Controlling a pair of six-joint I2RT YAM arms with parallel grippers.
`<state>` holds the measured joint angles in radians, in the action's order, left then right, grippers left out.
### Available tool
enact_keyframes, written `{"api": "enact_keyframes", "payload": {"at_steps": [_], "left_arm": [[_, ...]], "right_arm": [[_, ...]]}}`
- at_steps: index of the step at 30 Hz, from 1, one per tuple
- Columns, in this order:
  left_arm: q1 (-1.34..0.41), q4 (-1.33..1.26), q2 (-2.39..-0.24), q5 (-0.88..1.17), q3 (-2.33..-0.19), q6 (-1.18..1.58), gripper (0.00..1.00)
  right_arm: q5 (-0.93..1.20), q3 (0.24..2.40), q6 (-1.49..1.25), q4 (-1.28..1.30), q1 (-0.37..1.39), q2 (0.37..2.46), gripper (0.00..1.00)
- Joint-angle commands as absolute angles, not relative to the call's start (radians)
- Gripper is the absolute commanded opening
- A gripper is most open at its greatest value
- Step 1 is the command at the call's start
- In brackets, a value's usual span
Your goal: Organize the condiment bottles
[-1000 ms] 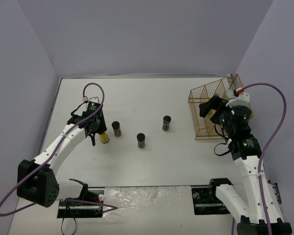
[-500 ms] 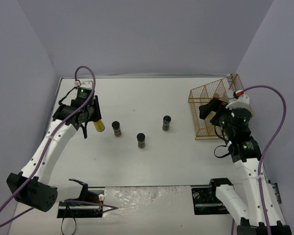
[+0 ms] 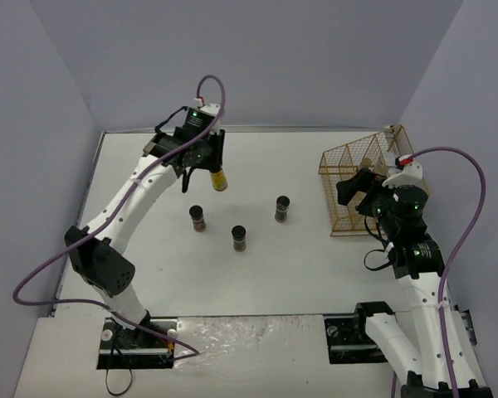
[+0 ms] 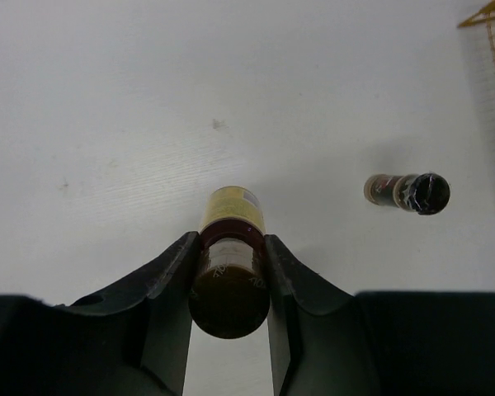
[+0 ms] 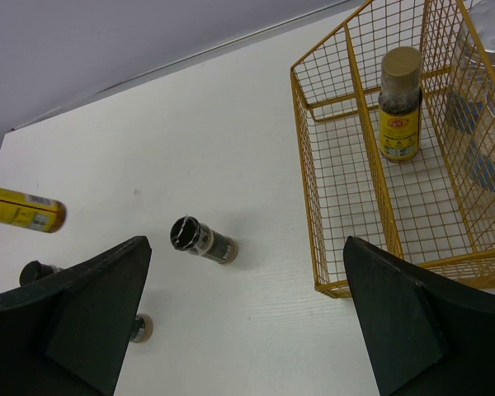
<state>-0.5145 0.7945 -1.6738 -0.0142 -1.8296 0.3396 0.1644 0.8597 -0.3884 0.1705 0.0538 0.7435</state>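
Left end effector [image 4: 228, 260] was clamped on 1 yellow bottle [image 3: 219, 178], held in the air above the worktop [image 3: 315, 274], well apart from the wire basket [image 3: 349, 162]. Right end effector [image 5: 246, 247] was spread wide and empty, beside the basket.

In the basket: 1 second yellow bottle [image 5: 399, 103], plus clear silver-lidded jar [image 5: 487, 107], number unclear at frame edge.

Not yet sorted: 3 dark jars [image 3: 239, 238] on the worktop.

Judged roughly half done.

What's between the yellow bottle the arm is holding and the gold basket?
Just one short dark jar, slightly off the line; the rest is bare table. The top view shows it.
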Motion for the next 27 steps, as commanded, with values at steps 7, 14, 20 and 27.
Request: {"api": "enact_keyframes", "payload": {"at_steps": [7,14,20,27], "left_arm": [[-0.653,0.624,-1.853,0.009,-1.946,0.338,0.00],[-0.678,0.519,-1.910,-0.031,-1.886,0.369,0.00],[-0.695,0.482,-1.962,-0.046,-1.859,0.365,0.00],[-0.703,0.440,-1.958,-0.054,-1.802,0.387,0.11]], "right_arm": [[0.171,0.884,-0.352,0.164,0.058,0.722,1.00],[0.166,0.878,-0.345,0.163,0.058,0.727,1.00],[0.169,0.863,-0.347,0.164,0.058,0.727,1.00],[0.170,0.858,-0.341,0.164,0.058,0.725,1.00]]}}
